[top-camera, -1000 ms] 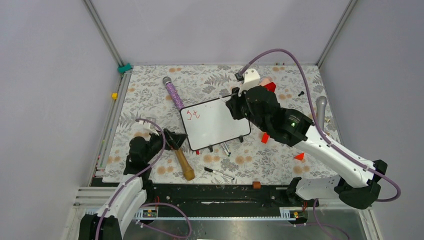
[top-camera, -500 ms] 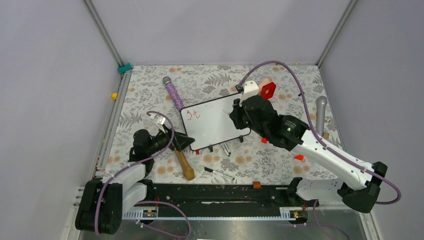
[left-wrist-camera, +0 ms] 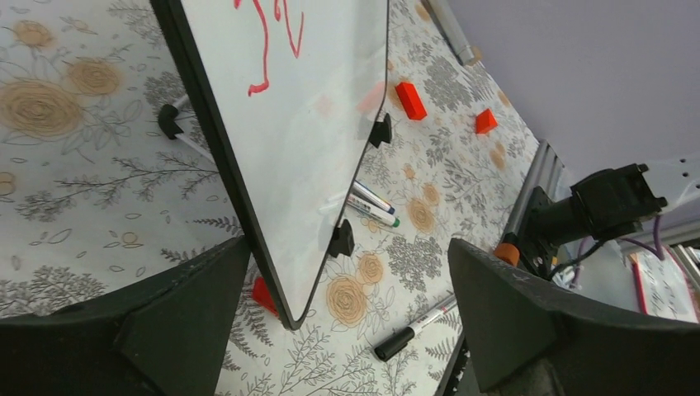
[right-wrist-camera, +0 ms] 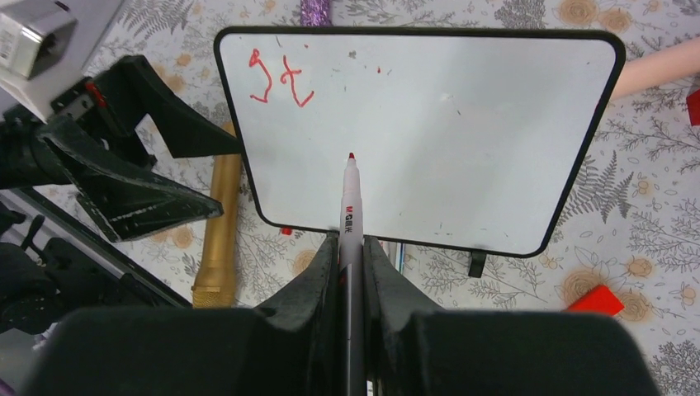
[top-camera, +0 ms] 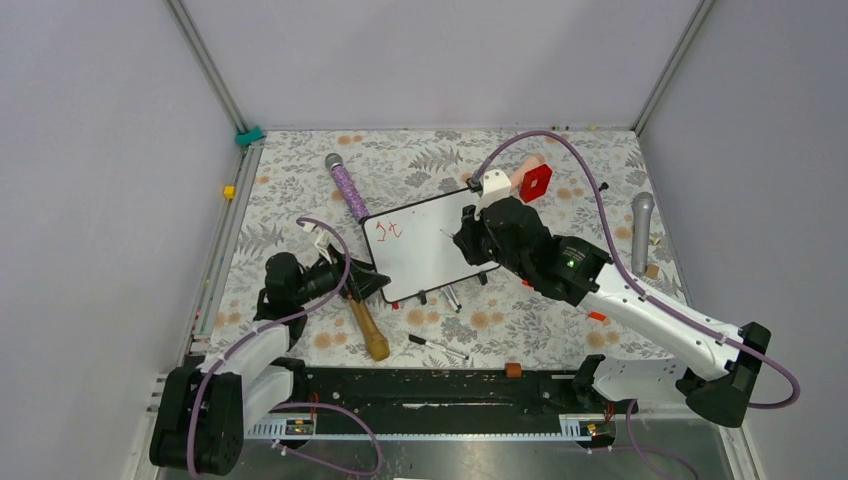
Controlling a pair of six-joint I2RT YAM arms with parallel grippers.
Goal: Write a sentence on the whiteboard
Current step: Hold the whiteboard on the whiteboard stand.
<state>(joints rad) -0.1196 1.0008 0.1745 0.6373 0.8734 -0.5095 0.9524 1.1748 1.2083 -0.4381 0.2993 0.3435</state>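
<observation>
**Floral cloth, whiteboard mid-table, two red strokes written**

Flower-patterned cloth covers the table, and the whiteboard (top-camera: 425, 250) lies slanted at mid-frame in the top view. Of the sentence (right-wrist-camera: 281, 78), only two red strokes show, in the board's upper left corner as the right wrist view has it. That view alone shows the right gripper (right-wrist-camera: 351, 246) clamped on a red marker (right-wrist-camera: 350, 198). The tip is over the board's bare middle, and contact cannot be told. The left wrist view shows the board's black feet (left-wrist-camera: 340, 241) and a green-capped pen (left-wrist-camera: 373, 208) by its lower edge. The left gripper (left-wrist-camera: 347, 247) has its jaws wide apart, with the board's near corner between them. Around the board in the top view lie a gold microphone (top-camera: 368, 328) at lower left, a purple microphone (top-camera: 348, 188) at upper left, a red block (top-camera: 536, 181) at upper right and a black pen (top-camera: 437, 346) below.
</observation>
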